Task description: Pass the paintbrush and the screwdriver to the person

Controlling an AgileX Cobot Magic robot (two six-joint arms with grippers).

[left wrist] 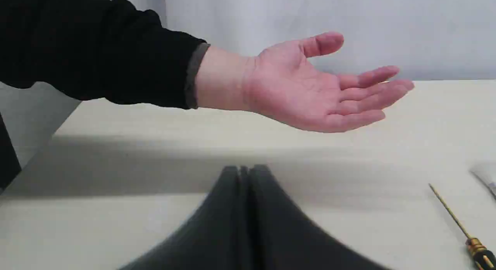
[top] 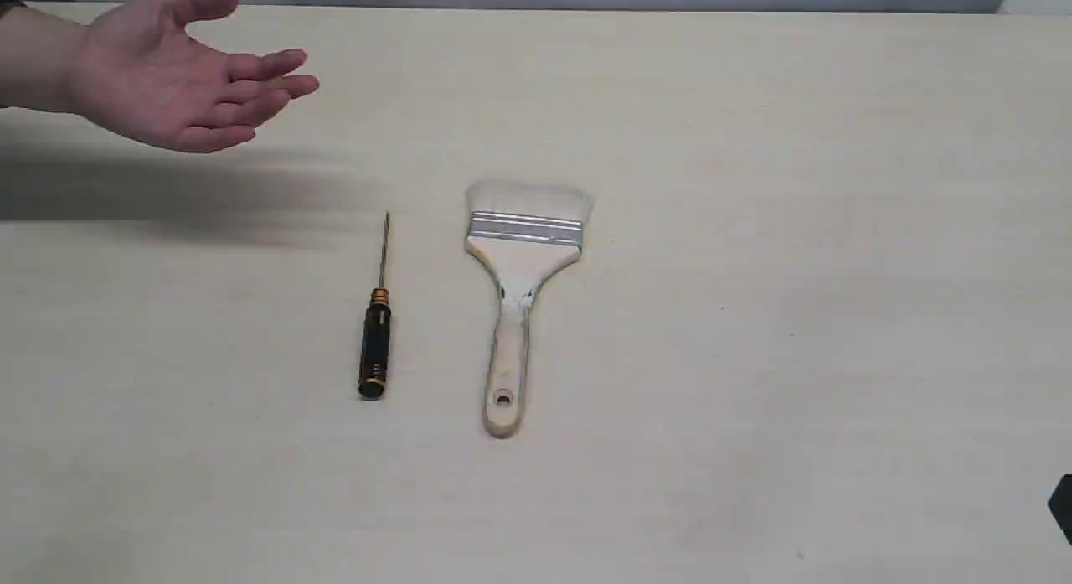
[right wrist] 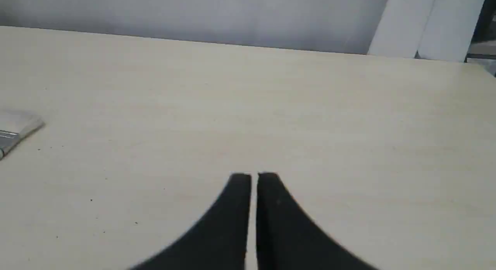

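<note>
The paintbrush (top: 520,291) lies flat mid-table, pale bristles toward the far side, wooden handle toward the near edge. Left of it lies the screwdriver (top: 376,328), black handle near, thin shaft pointing away. The person's hand (top: 180,77) hovers palm up above the far left of the table. In the left wrist view my left gripper (left wrist: 245,169) is shut and empty, with the hand (left wrist: 310,88) above and beyond it and the screwdriver (left wrist: 461,227) off to one side. My right gripper (right wrist: 253,176) is shut, empty, over bare table; the paintbrush's bristle corner (right wrist: 15,128) shows at that view's edge.
The pale wooden table (top: 796,316) runs back to a grey wall. A dark piece of the right arm (top: 1062,509) shows at the exterior view's right edge. The hand throws a broad shadow (top: 167,194) on the table's left part.
</note>
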